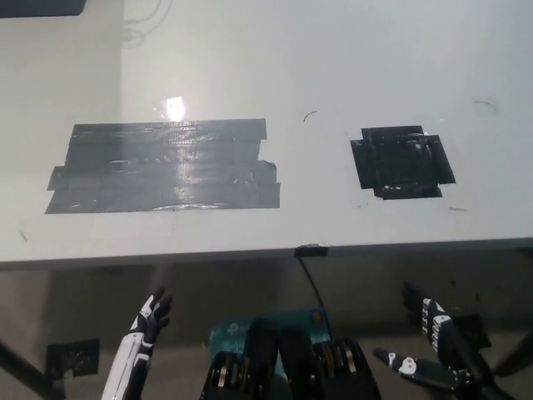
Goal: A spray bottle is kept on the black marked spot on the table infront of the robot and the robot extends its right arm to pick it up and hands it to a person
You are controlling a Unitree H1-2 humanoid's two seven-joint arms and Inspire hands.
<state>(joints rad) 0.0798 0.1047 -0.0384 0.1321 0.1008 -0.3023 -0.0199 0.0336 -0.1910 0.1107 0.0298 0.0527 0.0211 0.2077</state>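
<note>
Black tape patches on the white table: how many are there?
1. A large rectangular grey tape patch lies on the table's left part; a small square black tape patch lies right of it.

the table (350,58) is plain white with a bright glare spot. a wide patch of tape (162,167) is glossy dark grey; the small square mark (404,162) is black. the left hand (150,321) is white with black, the right hand (433,329) black with white flecks.
</note>
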